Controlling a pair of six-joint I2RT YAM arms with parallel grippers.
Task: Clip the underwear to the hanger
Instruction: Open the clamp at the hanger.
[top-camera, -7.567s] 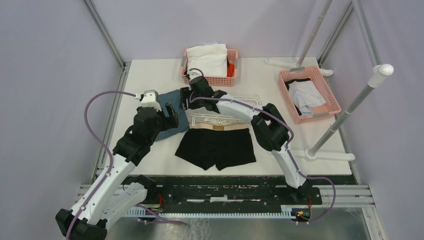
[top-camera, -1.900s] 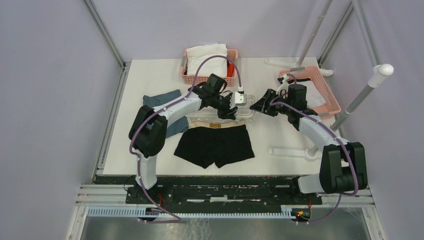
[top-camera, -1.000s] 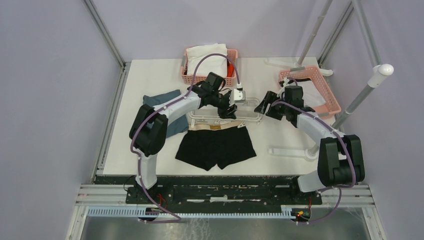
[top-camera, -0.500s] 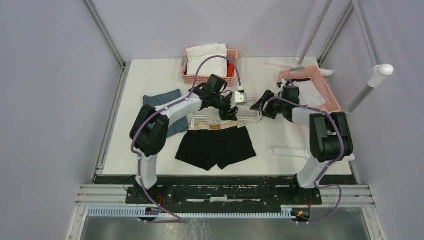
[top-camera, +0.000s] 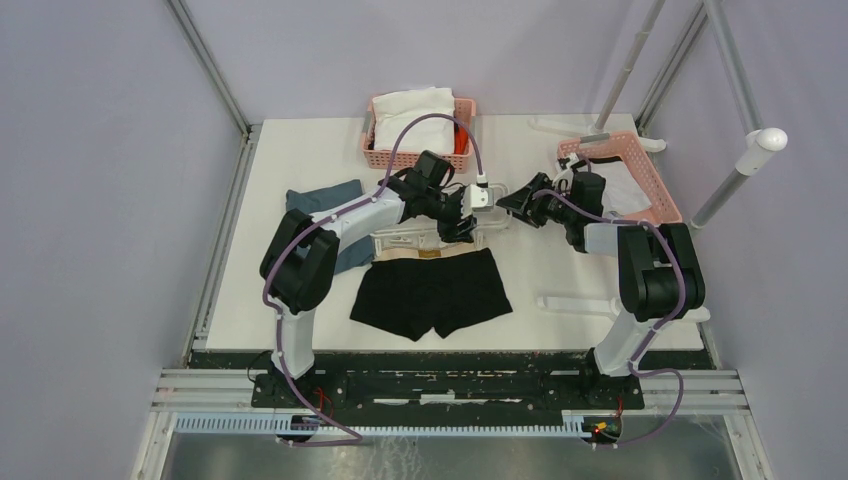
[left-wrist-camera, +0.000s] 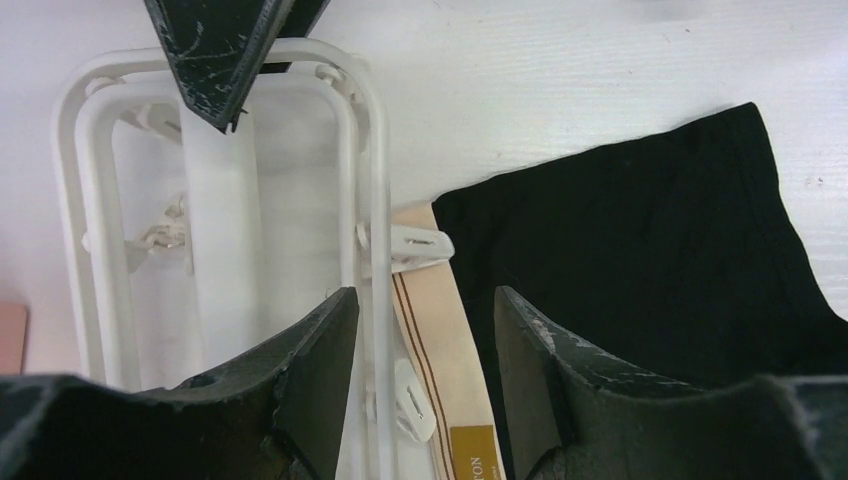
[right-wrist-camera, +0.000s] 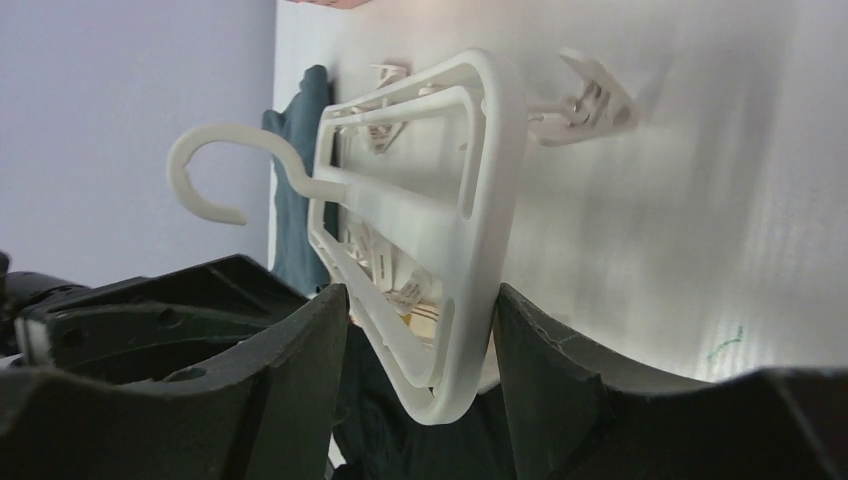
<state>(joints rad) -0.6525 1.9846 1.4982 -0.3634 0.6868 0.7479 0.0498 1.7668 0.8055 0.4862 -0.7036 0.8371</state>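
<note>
White tabletop (top-camera: 300, 165), hanger (right-wrist-camera: 485, 200) end between fingers of right tool (right-wrist-camera: 418, 305)

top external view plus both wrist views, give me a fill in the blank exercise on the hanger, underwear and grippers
1. The left gripper hovers with its jaws ____ over the white plastic frame hanger.
2. The hanger's short end sits between the right gripper's two ____.
3. The black boxer briefs with a tan waistband lie ____ on the white table.
4. Seen from above, the folded blue-grey cloth lies to the hanger's ____.
Missing words: open; fingers; flat; left.
</note>
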